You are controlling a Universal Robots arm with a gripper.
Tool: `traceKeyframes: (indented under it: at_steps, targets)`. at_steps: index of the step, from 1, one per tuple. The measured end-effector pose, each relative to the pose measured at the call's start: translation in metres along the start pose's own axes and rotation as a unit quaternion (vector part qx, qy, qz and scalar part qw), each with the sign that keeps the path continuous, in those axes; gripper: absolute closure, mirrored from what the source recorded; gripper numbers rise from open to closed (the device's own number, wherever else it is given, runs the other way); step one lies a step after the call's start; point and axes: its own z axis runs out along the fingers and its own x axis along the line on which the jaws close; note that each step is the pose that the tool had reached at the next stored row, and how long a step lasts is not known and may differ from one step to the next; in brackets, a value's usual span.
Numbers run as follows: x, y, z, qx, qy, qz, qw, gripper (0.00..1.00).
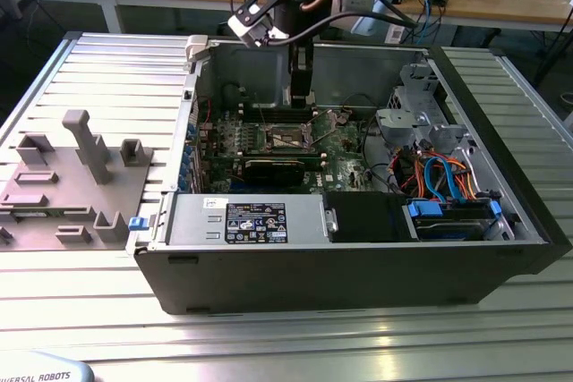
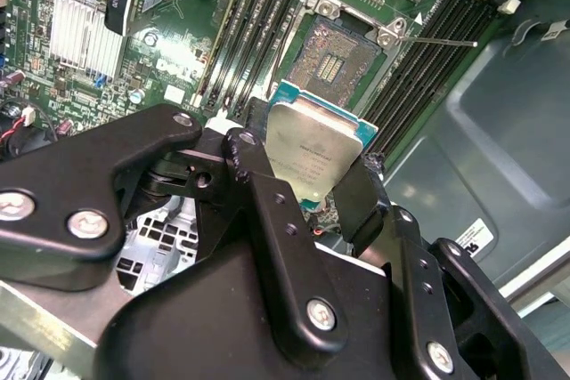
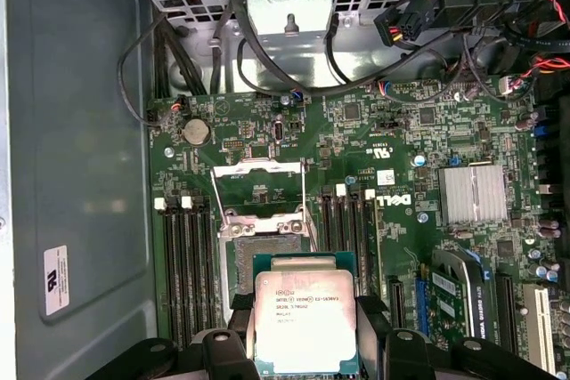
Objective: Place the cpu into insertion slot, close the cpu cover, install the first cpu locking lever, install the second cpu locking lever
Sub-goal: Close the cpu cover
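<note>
So, step one: black pincer [image 2: 305,165] is clamped on the small silver-topped square cpu [image 3: 307,322], hovering near the dark-centred, metal-rimmed insertion slot [image 3: 267,254]; seating it probably needs careful squaring-up.

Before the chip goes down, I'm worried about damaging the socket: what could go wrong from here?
The cpu, pinched by its edges in the gripper, looks offset from the insertion slot; lowered off-centre, it might land on the rim and harm the contacts. The raised cpu cover and a thin locking lever beside the slot could snag the chip or gripper.
</note>
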Motion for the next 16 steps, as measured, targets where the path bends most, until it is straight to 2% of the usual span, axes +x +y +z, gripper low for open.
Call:
traceKeyframes:
  at_steps: [16]
  targets:
    - [-0.0001,-0.0002,0.0028,0.0000,0.0000,0.000,1.0000,0.46]
